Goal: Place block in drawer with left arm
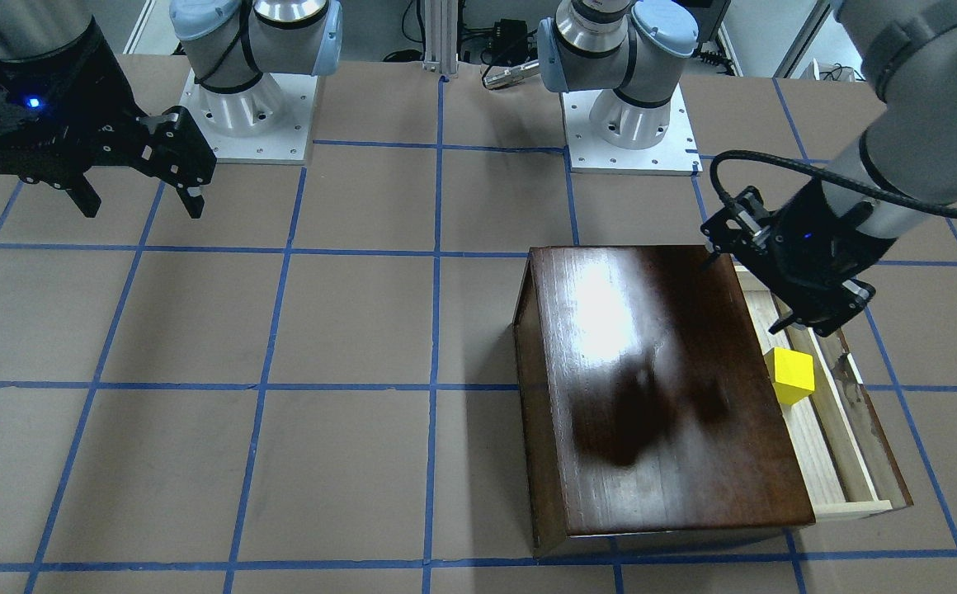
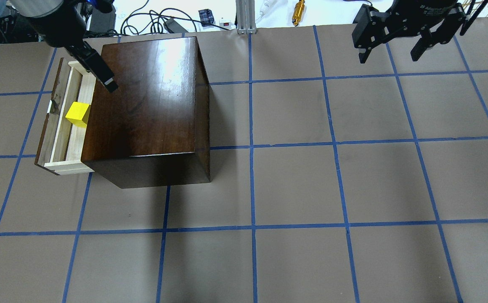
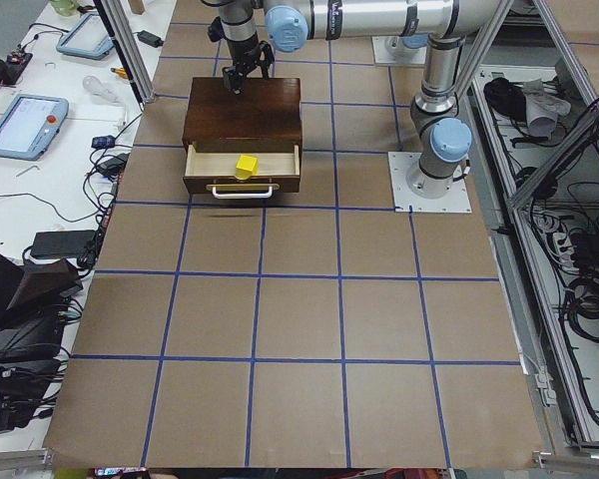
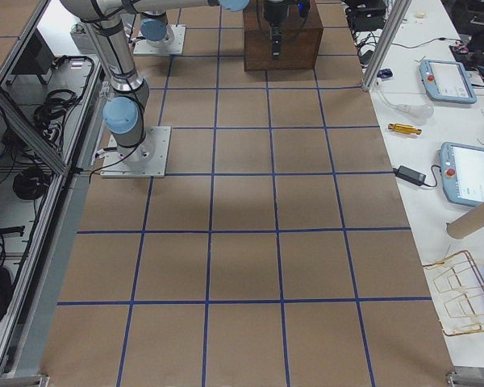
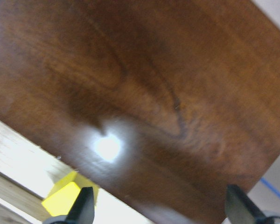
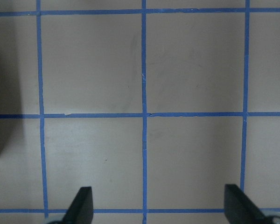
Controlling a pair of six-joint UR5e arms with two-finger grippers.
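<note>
The yellow block (image 1: 790, 375) lies in the open drawer (image 1: 851, 503), which is pulled out of the dark-brown box (image 1: 660, 388). The block also shows in the overhead view (image 2: 78, 113) and at the bottom left of the left wrist view (image 5: 63, 198). My left gripper (image 1: 804, 326) is open and empty. It hangs above the box top, apart from the block. Its fingertips (image 5: 84, 205) stand wide apart over the box top. My right gripper (image 1: 142, 206) is open and empty, high over bare table far from the box.
The box (image 2: 147, 105) stands on the brown table with blue tape lines (image 2: 252, 147); the drawer (image 2: 65, 166) sticks out toward the table's left end. Both arm bases (image 1: 627, 124) sit at the table's robot side. Cables and tools lie beyond the far edge (image 2: 298, 12).
</note>
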